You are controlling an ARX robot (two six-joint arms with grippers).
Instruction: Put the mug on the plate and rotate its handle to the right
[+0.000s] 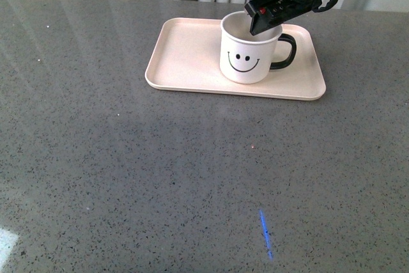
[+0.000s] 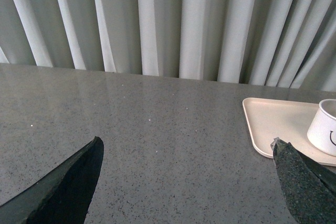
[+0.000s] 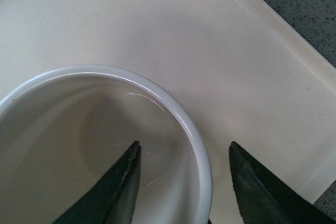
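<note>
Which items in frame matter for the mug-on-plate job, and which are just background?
Job:
- cream-white smiley mug
- its glossy black loop handle
- pale pink-beige rectangular plate
- right gripper, straddling the mug rim

Background:
- grey speckled tabletop
- pale pleated curtain
- left gripper, idle

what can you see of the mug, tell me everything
The mug is a cream-white, glossy, ceramic-looking cylinder with a black smiley face on its front, empty inside. It stands upright on the right half of the plate, its black handle pointing right. The right gripper straddles its rim, one finger inside and one outside.
</note>
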